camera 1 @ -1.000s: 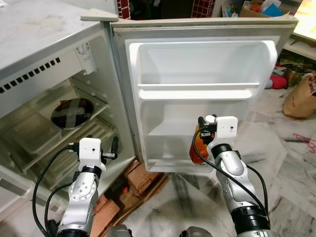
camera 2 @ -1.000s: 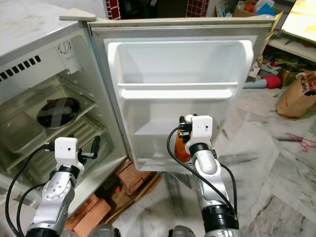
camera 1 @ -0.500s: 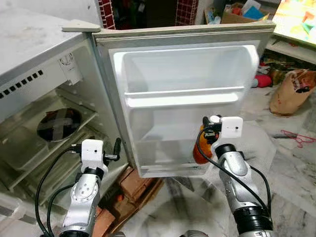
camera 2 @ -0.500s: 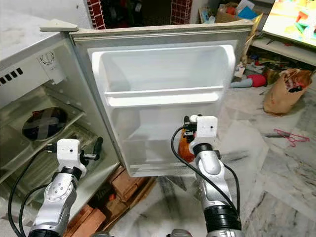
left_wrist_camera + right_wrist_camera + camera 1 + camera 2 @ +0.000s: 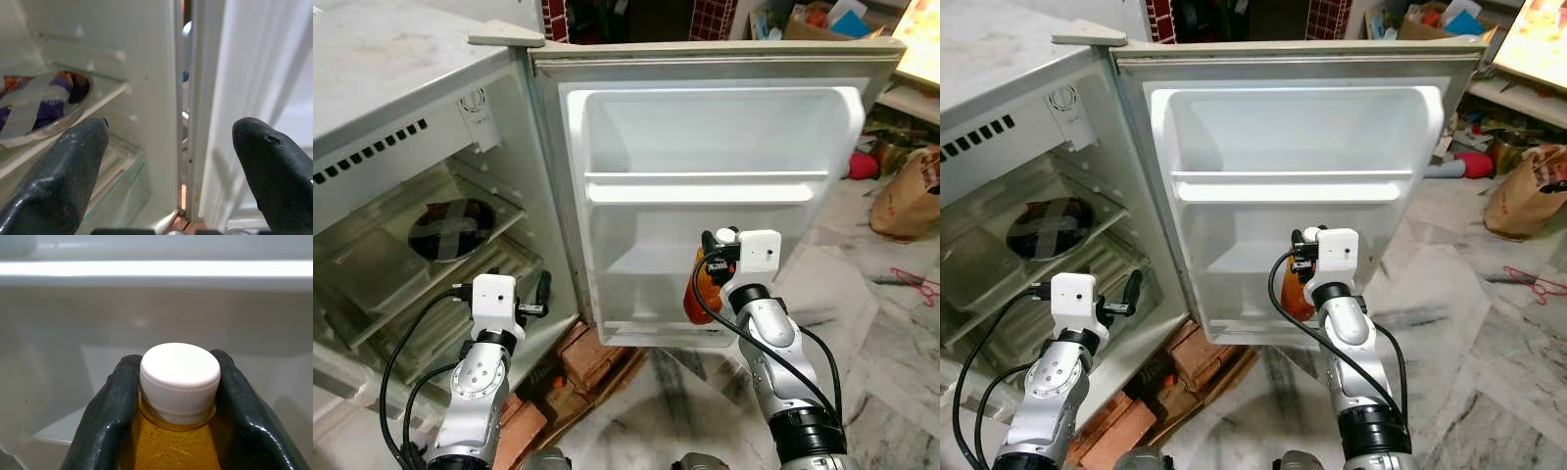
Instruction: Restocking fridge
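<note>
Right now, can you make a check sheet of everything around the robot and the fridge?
Surface: grey and white marble floor; red bricks under the fridge.
Job's things: amber plastic bottle with white cap by the lower shelf of the open white fridge door.
Clutter: round foil-taped plate on an inner fridge shelf.
Claws: right claw shut on the bottle's neck; left claw open, near the door hinge.
Cables: black cables along both arms.
Surroundings: brown paper bag, boxes beyond.
</note>
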Available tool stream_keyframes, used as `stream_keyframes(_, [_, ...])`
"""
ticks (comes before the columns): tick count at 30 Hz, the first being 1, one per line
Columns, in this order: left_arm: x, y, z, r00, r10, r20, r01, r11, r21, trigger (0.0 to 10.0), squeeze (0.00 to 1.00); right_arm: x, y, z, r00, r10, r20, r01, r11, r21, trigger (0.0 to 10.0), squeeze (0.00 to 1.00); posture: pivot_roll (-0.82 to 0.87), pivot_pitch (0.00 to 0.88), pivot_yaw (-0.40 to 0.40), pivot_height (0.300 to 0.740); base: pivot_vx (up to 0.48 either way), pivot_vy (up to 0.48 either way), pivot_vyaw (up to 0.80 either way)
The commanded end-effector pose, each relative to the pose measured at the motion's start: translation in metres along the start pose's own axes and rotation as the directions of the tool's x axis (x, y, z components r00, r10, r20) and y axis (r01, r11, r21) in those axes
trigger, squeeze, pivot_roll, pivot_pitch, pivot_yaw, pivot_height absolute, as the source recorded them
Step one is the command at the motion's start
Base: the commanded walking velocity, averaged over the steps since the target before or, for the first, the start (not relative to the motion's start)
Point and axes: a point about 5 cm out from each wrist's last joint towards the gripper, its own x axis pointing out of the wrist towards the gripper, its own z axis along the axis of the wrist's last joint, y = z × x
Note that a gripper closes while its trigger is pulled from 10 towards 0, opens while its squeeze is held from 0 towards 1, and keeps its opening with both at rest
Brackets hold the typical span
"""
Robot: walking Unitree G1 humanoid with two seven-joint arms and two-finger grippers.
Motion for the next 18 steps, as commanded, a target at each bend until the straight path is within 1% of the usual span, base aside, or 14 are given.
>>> stream_keyframes(1, [-0.0004, 0.001, 0.0022, 1.0, -0.007, 0.017, 0.007, 1.0, -0.002, 10.0, 0.0, 0.0015, -0.0015, 0.0036, 1.0, -0.011, 0.015, 0.011, 1.0, 0.007, 10.0, 0.0, -0.02, 0.0, 0.011, 0.74, 0.247, 0.0, 0.0])
stream_keyframes(6, [-0.0004, 0.0008, 0.0024, 1.0, -0.008, 0.018, 0.008, 1.0, -0.003, 10.0, 0.0, 0.0017, -0.0012, 0.0038, 1.0, -0.009, 0.014, 0.009, 1.0, 0.01, 10.0, 0.0, -0.02, 0.0, 0.011, 0.74, 0.274, 0.0, 0.0])
stream_keyframes(18, [-0.0006, 0.0005, 0.0017, 1.0, -0.013, 0.014, 0.013, 1.0, -0.002, 10.0, 0.0, 0.0029, -0.0005, 0.0044, 1.0, -0.009, 0.017, 0.009, 1.0, 0.005, 10.0, 0.0, -0.02, 0.0, 0.013, 0.74, 0.0, 0.0, 0.0])
